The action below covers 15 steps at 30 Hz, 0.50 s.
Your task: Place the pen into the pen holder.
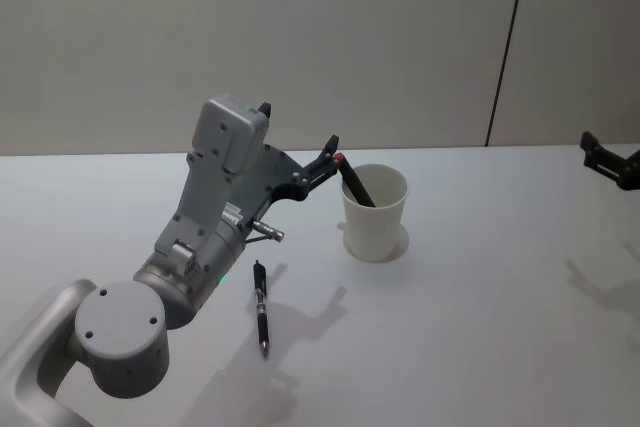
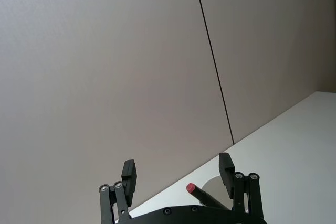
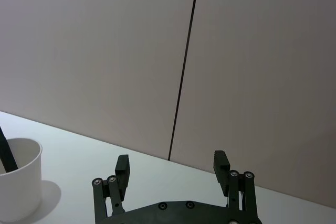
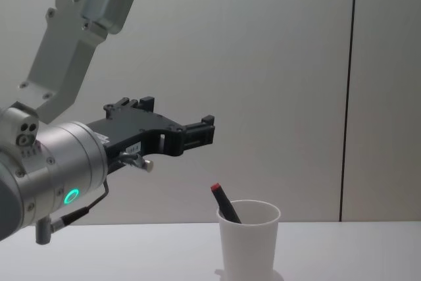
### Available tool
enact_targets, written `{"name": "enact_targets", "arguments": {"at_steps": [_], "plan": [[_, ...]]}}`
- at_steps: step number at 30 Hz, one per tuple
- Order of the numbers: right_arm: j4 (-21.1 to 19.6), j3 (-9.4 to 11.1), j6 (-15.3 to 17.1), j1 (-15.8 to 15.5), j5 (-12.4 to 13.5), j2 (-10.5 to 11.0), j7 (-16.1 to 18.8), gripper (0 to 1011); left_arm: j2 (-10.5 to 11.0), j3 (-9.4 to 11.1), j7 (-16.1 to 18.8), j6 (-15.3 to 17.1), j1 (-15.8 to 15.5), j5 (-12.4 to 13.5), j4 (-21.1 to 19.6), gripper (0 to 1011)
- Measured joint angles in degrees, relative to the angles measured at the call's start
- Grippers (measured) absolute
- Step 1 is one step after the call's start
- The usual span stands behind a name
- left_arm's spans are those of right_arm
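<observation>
Left gripper (image 2: 177, 168), jaws apart, near pen holder (image 1: 376, 225); pen (image 1: 356, 186) inside.

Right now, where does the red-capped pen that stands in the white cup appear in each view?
Head view: the red-capped pen leans in the pen holder, near the centre.
Left wrist view: low in the picture, between the fingers of the open left tool.
Right wrist view: its dark shaft at the left edge, inside the holder.
Chest view: low, right of centre, cap above the holder's rim.
Shared landmark: the dark wall seam.
</observation>
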Motion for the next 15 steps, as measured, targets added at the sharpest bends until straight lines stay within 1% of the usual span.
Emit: {"name": "enact_targets", "arguments": {"at_steps": [15], "plan": [[-1.3,0.4,1.0,-1.5,-0.6,0.7,-0.1,1002,0.0,0.0,0.0,0.0,0.0,0.0,0.0,1004]]}}
